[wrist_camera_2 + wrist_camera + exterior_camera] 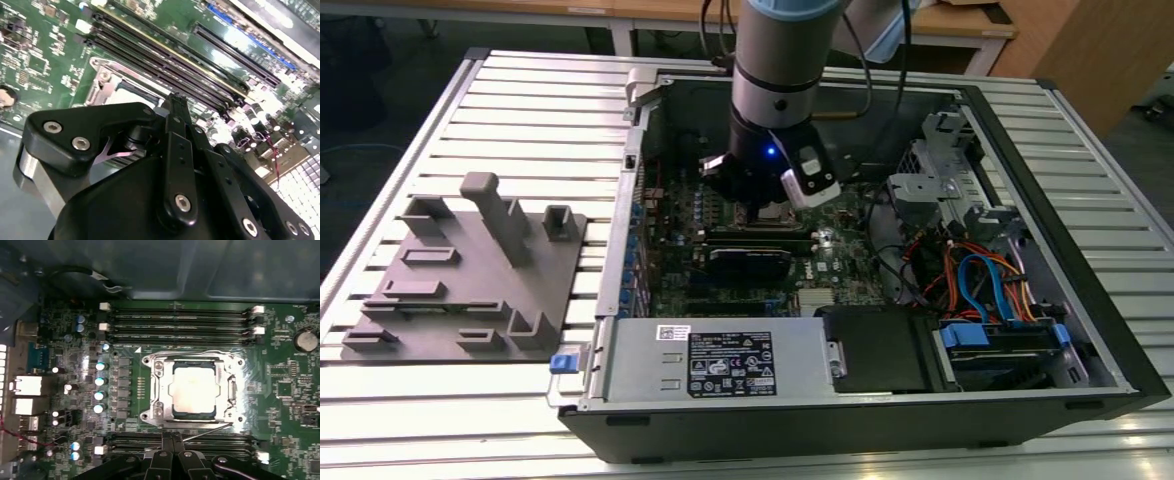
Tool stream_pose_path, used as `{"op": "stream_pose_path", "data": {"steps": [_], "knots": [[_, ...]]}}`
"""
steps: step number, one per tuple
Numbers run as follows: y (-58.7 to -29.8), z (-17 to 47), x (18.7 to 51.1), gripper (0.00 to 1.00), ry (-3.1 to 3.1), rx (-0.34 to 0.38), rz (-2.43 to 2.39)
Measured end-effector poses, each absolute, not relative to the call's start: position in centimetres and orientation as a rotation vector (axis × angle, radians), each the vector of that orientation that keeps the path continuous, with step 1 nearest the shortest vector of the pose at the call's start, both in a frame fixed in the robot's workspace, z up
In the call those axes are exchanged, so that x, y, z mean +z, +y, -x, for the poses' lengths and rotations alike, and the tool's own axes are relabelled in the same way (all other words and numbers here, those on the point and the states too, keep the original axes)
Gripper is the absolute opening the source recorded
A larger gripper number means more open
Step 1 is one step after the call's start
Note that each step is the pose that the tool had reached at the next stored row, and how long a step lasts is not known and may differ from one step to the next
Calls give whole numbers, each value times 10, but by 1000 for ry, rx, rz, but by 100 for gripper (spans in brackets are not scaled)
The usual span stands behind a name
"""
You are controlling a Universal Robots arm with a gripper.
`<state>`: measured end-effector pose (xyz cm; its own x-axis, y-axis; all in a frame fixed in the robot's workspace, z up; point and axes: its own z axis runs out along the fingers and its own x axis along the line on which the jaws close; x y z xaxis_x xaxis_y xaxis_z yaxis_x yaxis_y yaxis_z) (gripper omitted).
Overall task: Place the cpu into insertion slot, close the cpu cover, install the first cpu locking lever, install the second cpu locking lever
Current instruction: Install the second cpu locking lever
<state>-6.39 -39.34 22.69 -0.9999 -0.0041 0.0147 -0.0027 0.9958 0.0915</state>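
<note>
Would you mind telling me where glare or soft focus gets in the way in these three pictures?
In the first wrist view, the cpu and the cpu cover shine pale with reflected light, washing out surface detail. In the second wrist view, the tool looms dark in front, while the motherboard behind blows out to white at one corner. In the exterior view, lighting is even and the computer case stays legible.

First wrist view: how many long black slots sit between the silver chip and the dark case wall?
4, lying parallel: first slot, second, third, fourth. More past the cpu are partly hidden by the gripper.
</note>
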Motion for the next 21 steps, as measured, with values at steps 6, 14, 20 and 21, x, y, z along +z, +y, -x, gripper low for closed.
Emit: {"op": "stream_pose_path", "data": {"steps": [6, 14, 20, 21], "knots": [[-395, 67, 223, 11, -3113, -147, -5], [-399, 67, 217, 11, -3107, -184, -5], [-400, 67, 217, 11, -3107, -184, -5], [-400, 67, 217, 11, -3107, -184, -5]]}}
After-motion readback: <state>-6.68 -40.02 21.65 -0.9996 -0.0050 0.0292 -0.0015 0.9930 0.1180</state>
